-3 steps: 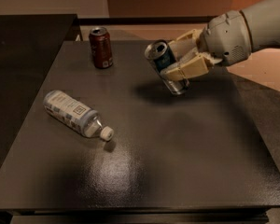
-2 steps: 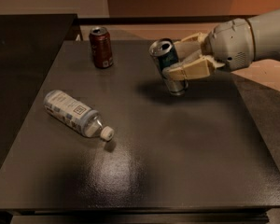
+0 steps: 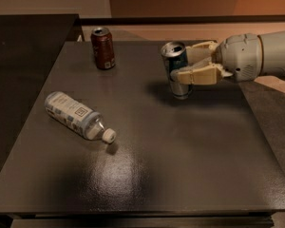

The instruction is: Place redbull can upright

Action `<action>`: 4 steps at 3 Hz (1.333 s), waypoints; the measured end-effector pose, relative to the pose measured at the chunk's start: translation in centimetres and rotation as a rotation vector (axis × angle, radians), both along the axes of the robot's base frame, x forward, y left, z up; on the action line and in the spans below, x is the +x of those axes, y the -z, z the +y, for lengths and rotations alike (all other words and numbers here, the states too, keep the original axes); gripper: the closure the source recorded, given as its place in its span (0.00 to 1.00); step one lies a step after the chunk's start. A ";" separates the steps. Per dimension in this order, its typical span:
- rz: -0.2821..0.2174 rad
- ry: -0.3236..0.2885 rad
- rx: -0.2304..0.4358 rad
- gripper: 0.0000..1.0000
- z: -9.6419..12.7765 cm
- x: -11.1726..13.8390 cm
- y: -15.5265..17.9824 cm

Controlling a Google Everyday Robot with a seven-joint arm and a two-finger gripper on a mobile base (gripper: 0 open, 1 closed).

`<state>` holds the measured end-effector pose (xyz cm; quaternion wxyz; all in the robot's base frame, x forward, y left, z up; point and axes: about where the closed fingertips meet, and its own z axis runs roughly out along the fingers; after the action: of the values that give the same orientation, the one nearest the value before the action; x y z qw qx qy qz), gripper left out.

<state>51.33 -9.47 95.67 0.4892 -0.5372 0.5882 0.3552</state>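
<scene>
The redbull can (image 3: 176,61), slim with blue and silver panels and a shiny silver top, is held nearly upright over the back centre-right of the dark table (image 3: 180,165). Its base is still clear of the surface. My gripper (image 3: 187,63) reaches in from the right on a white arm. Its beige fingers (image 3: 199,75) are closed around the can's middle, one in front and one behind.
A wider dark red soda can (image 3: 103,48) stands upright at the back left. A clear plastic bottle with a white cap (image 3: 78,115) lies on its side at the left. The table's right edge runs under the arm.
The gripper has turned the can from tilted to nearly upright and lowered it toward the table. The arm has drawn slightly to the right.
</scene>
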 end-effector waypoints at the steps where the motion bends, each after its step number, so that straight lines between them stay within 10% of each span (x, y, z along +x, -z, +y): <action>1: 0.022 0.028 0.048 1.00 -1.0 0.4 0.8; 4: 0.093 0.045 0.210 1.00 -2.6 1.2 3.5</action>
<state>52.54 -12.03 92.19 0.5229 -0.4525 0.5816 0.4284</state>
